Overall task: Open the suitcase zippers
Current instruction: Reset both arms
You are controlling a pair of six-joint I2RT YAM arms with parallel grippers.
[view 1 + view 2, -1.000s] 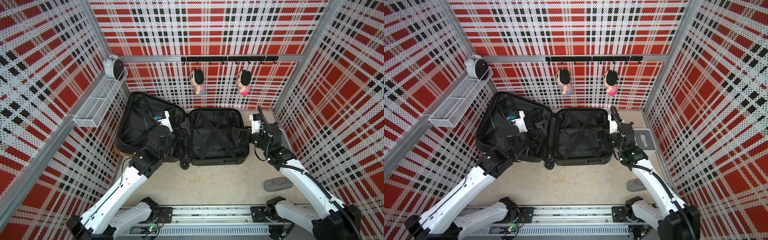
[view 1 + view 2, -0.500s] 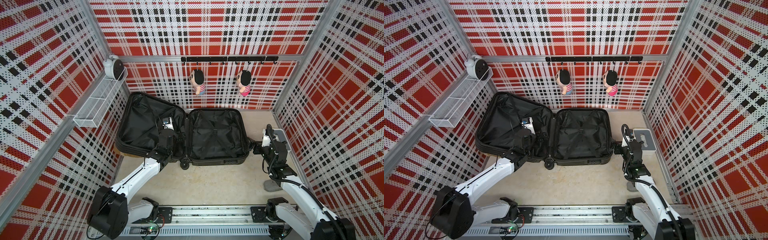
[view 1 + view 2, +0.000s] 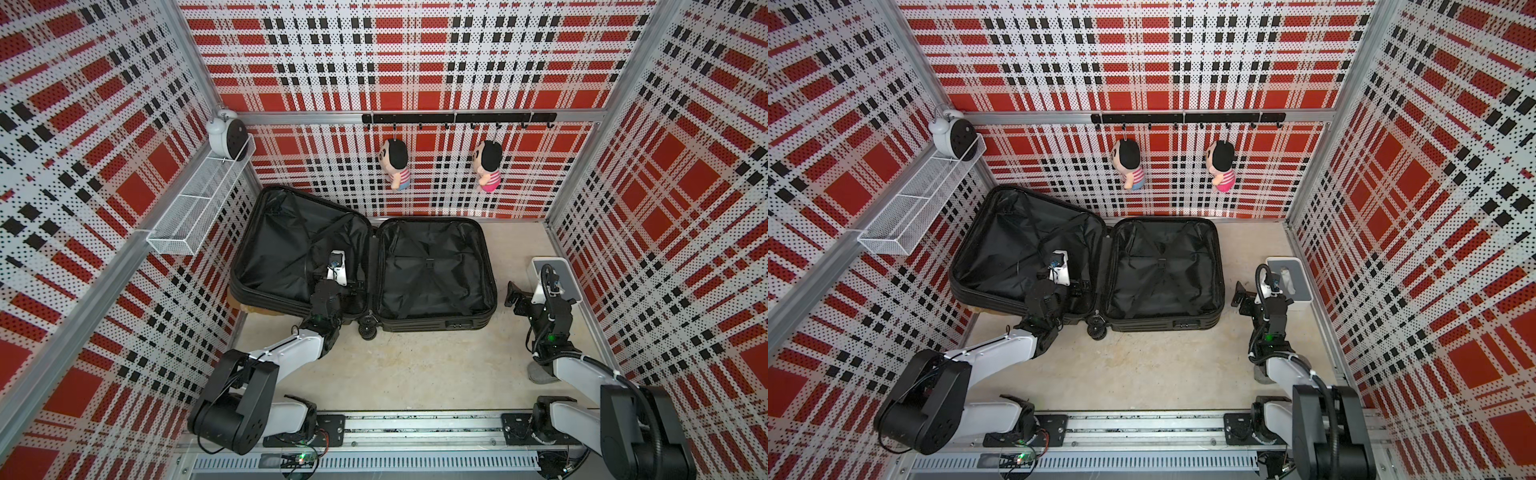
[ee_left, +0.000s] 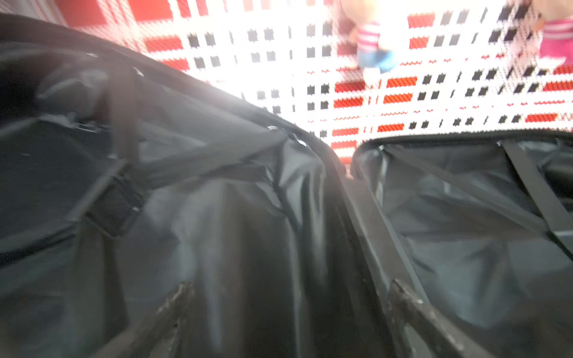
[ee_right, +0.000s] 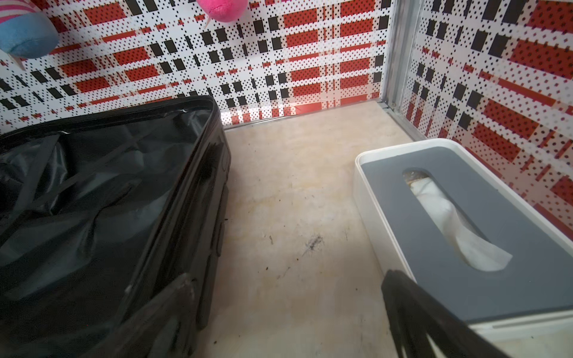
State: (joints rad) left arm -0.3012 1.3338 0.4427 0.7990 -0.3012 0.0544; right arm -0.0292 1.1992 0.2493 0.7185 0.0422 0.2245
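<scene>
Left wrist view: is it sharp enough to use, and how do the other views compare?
Left wrist view: blurred, the suitcase smeared, the wall behind it blown out white. Right wrist view: sharp and evenly lit, tissue box crisp. Both top views: sharp, evenly lit.

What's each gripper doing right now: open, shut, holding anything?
Left gripper: open, holding nothing, over the opened suitcase.
Right gripper: open, holding nothing, between the suitcase and the tissue box.
</scene>
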